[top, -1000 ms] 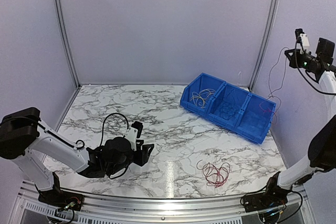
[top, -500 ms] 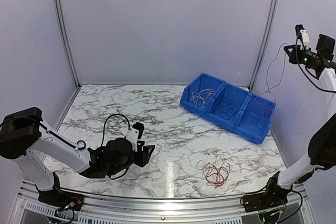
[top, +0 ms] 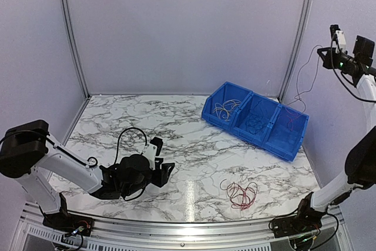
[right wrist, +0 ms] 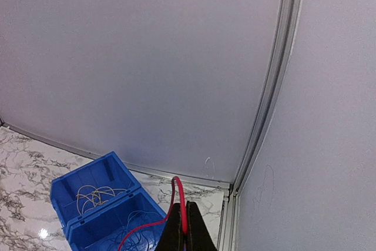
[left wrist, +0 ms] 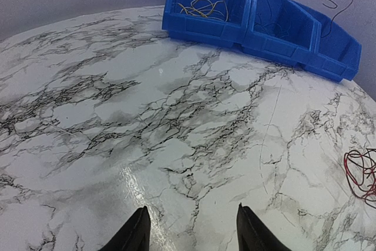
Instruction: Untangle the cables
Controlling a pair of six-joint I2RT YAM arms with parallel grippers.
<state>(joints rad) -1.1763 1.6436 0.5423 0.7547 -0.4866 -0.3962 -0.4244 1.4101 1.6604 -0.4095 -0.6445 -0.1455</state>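
My left claw hovers low over the marble surface, jaws partly apart and empty, a red tangle of cables lying to its right. Farther back a blue bin holds tan wires and dark wires; my right claw, raised high, pinches a red wire trailing toward it. These look feather-light, limp and snag-prone, so I'd take one free loop, not the knot.

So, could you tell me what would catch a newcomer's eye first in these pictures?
The right gripper, raised high, is shut on a red wire that trails down toward the blue bin at the far right of the table. Near the front edge a red tangle lies, while the left gripper hovers open and empty at front left.
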